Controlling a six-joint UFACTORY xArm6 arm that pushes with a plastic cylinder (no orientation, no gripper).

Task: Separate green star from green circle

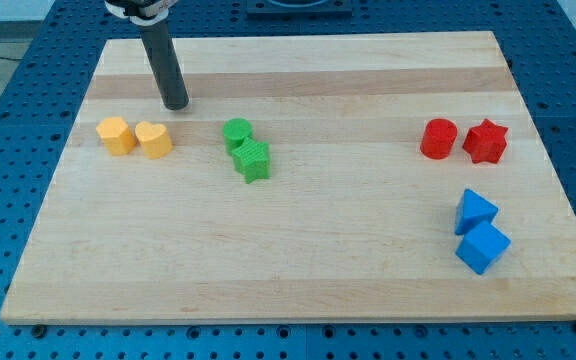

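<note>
Camera view: green circle [236,132] touches green star [253,160] at its five o'clock, left of the tabletop [318,260] centre. My tip [175,104] stands at their ten o'clock; no fingers exist. Light, rigid, slippery-looking blocks: push the star's flank.

Premises present as a robotics laboratory or test bench. A pale wooden board [298,270] lies on a blue perforated mounting table [8,200] with a regular grid of holes, visible along the frame's left, right and bottom edges. A dark rod [166,70] descends at upper left.
</note>
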